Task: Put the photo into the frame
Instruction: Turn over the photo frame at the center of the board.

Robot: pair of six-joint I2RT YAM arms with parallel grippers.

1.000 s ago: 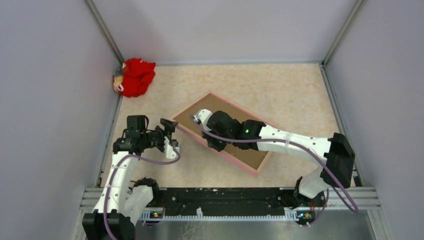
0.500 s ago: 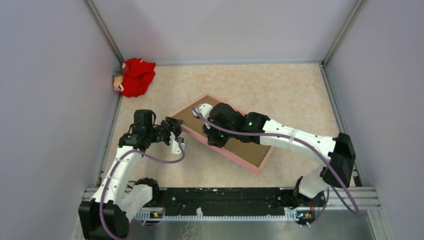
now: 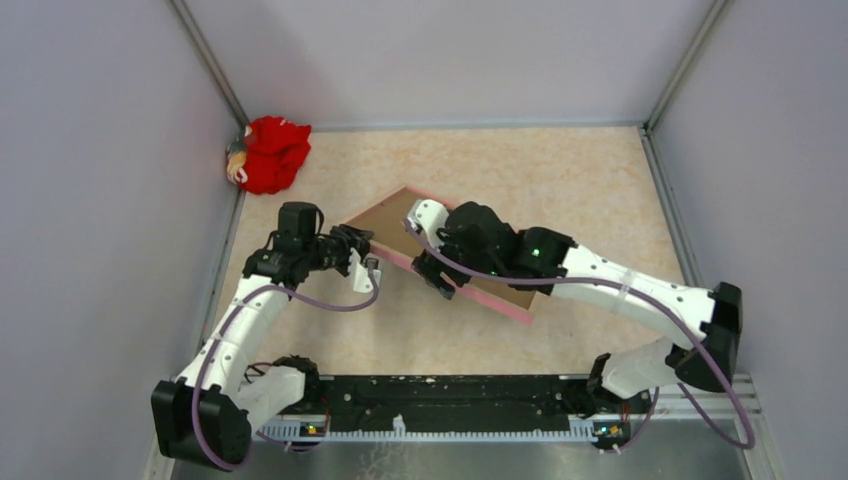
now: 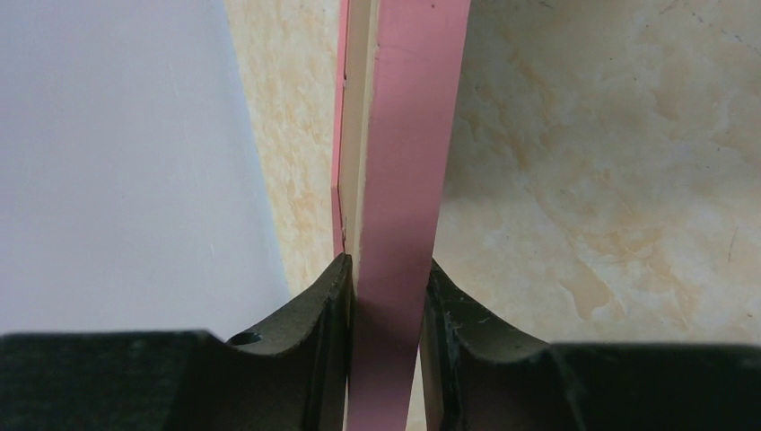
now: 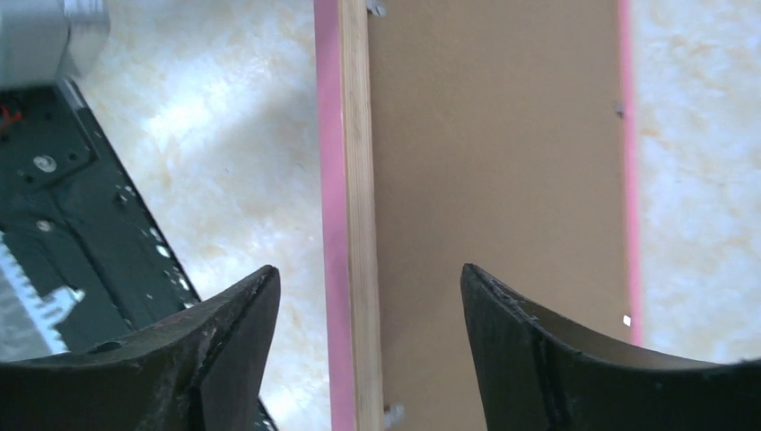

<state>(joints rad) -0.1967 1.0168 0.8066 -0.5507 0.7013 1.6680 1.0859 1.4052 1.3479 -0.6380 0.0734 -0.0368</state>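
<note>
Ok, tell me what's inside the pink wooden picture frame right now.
A plain brown backing board fills the back of the pink wooden picture frame, from rim to rim. Anything beneath that board is covered in every view, so what lies under it cannot be seen.

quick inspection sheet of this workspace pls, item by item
surface: beige marbled table
frame: pink rim, back side up, brown backing board sits in it
photo: nothing seen
clutter: red cloth bunched in the far left corner
left tool: shut on the frame's rim at its left end
right tool: open, fingers either side of the frame's near rim, not touching
cables: a purple cable runs along each arm in loose loops
surroundings: grey walls on three sides, black rail at the near edge
</note>
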